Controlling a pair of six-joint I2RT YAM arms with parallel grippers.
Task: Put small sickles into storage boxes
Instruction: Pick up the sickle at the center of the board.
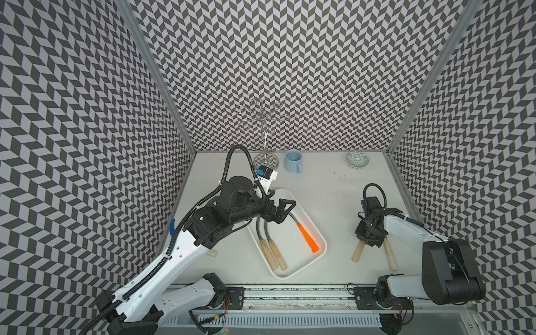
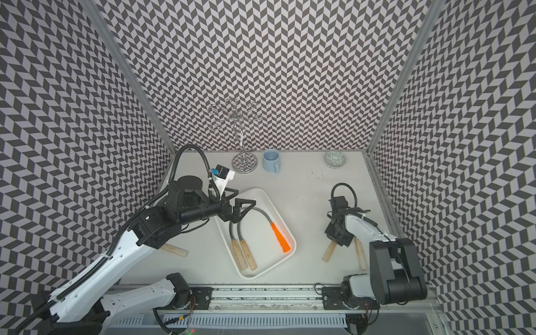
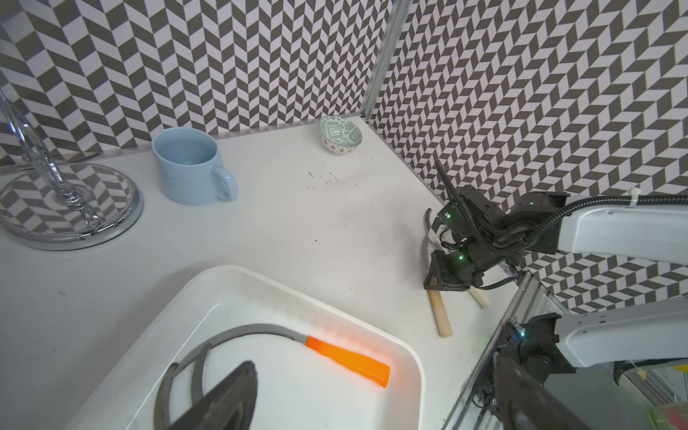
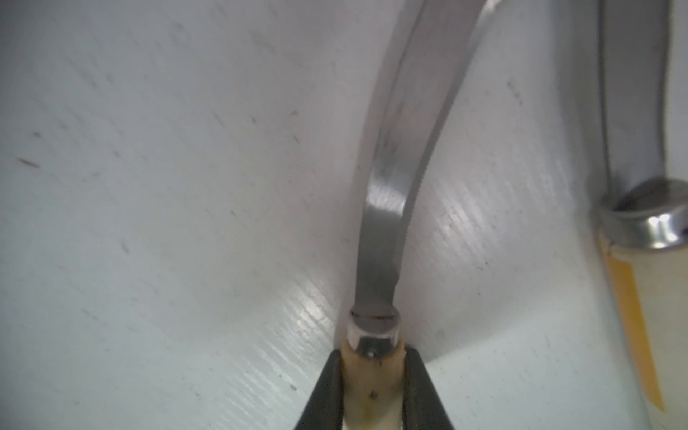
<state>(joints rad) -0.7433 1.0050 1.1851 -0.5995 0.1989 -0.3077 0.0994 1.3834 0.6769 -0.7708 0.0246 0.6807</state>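
Observation:
The white storage box [image 1: 291, 262] [image 2: 262, 261] lies at mid-table with three small sickles in it: one with an orange handle [image 1: 309, 238] [image 3: 346, 357] and two with wooden handles [image 1: 272, 255]. My left gripper [image 1: 282, 211] [image 3: 372, 409] hangs open above the box's far end with nothing in it. My right gripper [image 1: 367, 242] [image 4: 372, 391] is down at the table on the right, shut on the wooden handle of a sickle [image 4: 372, 383] just below its metal collar. Two handles [image 1: 358, 251] [image 1: 390, 255] stick out from under it. Another wooden handle [image 2: 174, 250] shows under my left arm.
At the back stand a chrome cup tree [image 1: 265, 161], a light blue mug [image 1: 293, 161] and a small green-patterned bowl [image 1: 357, 159]. Patterned walls close in three sides. The arms' rail [image 1: 290, 298] runs along the front edge.

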